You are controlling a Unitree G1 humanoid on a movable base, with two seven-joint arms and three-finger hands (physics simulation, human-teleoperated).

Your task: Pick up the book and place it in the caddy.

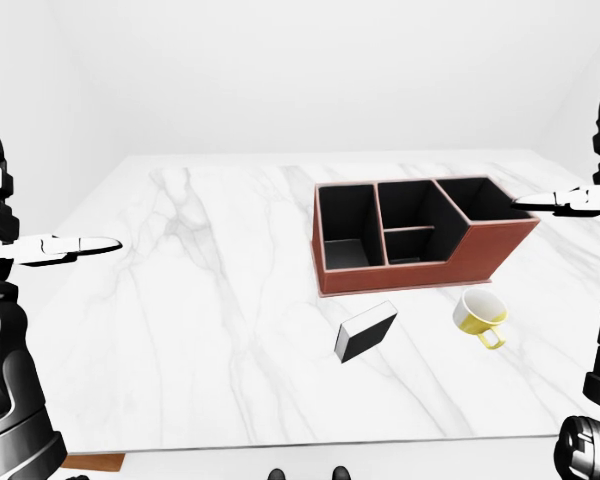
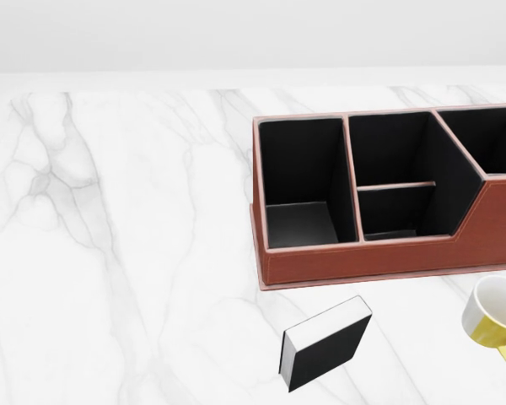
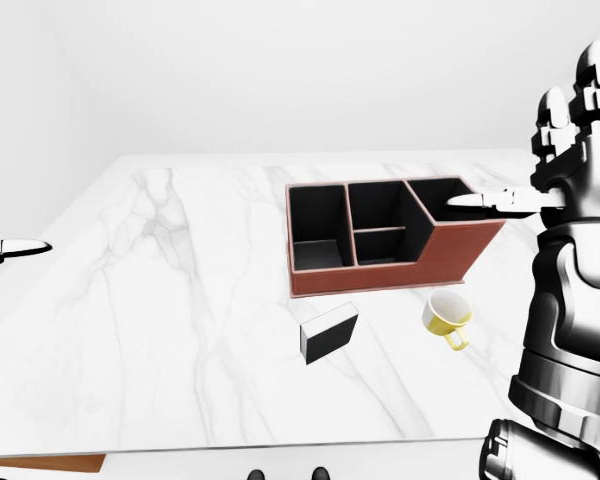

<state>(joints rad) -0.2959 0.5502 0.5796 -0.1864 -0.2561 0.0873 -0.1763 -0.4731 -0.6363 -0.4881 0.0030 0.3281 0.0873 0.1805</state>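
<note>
Marble tabletop (image 1: 210, 300) with a black book (image 2: 325, 342) standing upright on its edge, white page edges showing, just below the red-brown caddy (image 2: 388, 253) in the head view and apart from it. The caddy's black compartments hold nothing visible. A yellow mug (image 1: 479, 314) stands upright to the right of the book. Left hand (image 1: 50, 248) and right hand (image 3: 570, 150) are raised at the view edges, fingers extended, each holding nothing, well clear of the book

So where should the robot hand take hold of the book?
Probably across the book's two covers, coming from above: it stands upright on the table, clear of the caddy and mug, so both covers look free.
</note>
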